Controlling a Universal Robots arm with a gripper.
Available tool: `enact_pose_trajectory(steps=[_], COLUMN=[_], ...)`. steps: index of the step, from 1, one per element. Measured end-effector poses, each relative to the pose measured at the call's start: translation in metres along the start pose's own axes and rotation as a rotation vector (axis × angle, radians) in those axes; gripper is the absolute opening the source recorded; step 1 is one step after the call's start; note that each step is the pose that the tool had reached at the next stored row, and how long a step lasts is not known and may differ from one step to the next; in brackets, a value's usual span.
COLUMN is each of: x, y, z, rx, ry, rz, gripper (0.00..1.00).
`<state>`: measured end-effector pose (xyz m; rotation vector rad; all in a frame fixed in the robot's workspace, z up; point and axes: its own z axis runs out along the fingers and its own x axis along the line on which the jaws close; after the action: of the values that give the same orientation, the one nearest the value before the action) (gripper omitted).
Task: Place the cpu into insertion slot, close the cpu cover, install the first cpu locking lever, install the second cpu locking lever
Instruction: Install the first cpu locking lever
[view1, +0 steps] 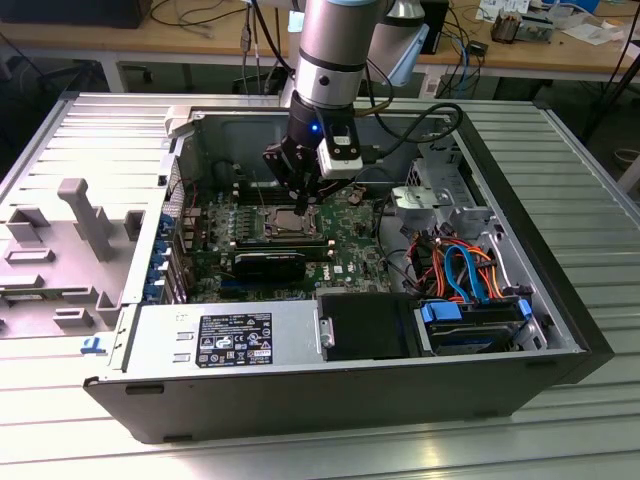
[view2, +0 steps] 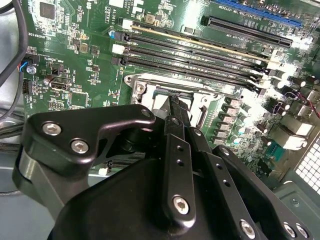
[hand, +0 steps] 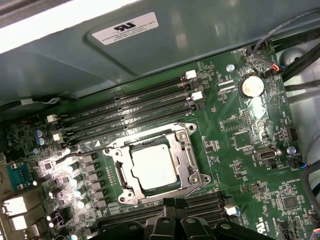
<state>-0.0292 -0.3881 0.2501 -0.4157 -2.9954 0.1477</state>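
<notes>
- The open computer case (view1: 560, 290) is seen lying on its side on a ribbed metal table (view1: 600, 180), the green motherboard (view1: 345, 240) facing up inside it.
- The arm (view1: 335, 50) is seen reaching down into the case; the gripper (view1: 303, 205) is held just above the insertion slot (view1: 285, 222) in the exterior view.
- The cpu (hand: 154, 168) is seen seated flat in the insertion slot (hand: 192, 172) in the first wrist view, silvery-grey top up.
- The cpu cover (hand: 172, 137) is seen closed down over the chip, its frame running round the metal top, which shows through the central window.
- A thin lever rod (hand: 82, 150) is seen standing up from the socket's corner, unlatched.
- The gripper (hand: 172, 202) is seen at the socket's edge in the first wrist view, black fingertips close together with a very narrow gap and nothing between them: clenched, empty.
- In the second wrist view the black fingers (view2: 177, 112) are seen pointing down at the socket frame (view2: 145, 82); contact with the frame cannot be told.
- Long black memory slots (hand: 130, 107) are seen just beside the socket, between it and the case wall.
- A round coin battery (hand: 251, 86) is seen on the board, well apart from the socket.
- Blue and orange cables (view1: 465, 265) and blue drive carriers are seen toward the exterior view's right of the board.
</notes>
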Motion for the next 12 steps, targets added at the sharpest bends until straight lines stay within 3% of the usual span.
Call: enact_pose_trajectory(steps=[12], x=[0.0], y=[0.0], z=[0.0], rx=[0.0008], ry=[-0.0009], rz=[-0.009], gripper=[0.11])
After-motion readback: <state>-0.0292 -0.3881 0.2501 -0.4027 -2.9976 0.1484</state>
